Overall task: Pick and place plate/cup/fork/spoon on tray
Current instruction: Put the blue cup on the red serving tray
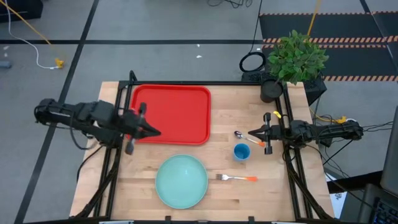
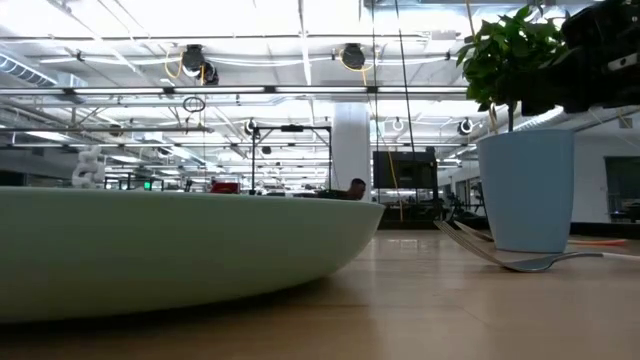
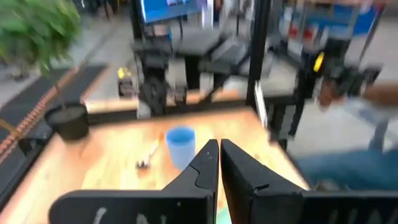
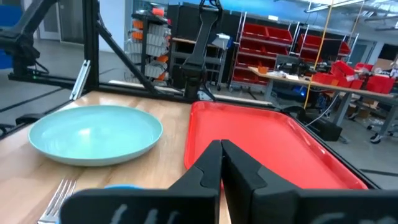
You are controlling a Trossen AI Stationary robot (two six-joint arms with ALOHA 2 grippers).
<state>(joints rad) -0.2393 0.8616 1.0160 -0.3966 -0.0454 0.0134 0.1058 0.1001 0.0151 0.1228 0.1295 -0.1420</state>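
The red tray (image 1: 171, 115) lies at the table's far left, and also shows in the right wrist view (image 4: 267, 146). The mint-green plate (image 1: 181, 181) rests on the table near the front edge. The blue cup (image 1: 241, 152) stands to the right of the plate. The spoon (image 1: 239, 135) lies just beyond the cup, and the fork (image 1: 236, 178) lies nearer the front than the cup. My left gripper (image 1: 155, 132) is shut and empty over the tray's near edge. My right gripper (image 1: 251, 134) is shut and empty, above the spoon's handle and higher than the cup.
A potted plant (image 1: 297, 56) and a black pot (image 1: 271, 90) stand at the far right corner. Black frame posts (image 1: 132, 78) rise at the table's edges. Bare wood lies between the tray and the cup.
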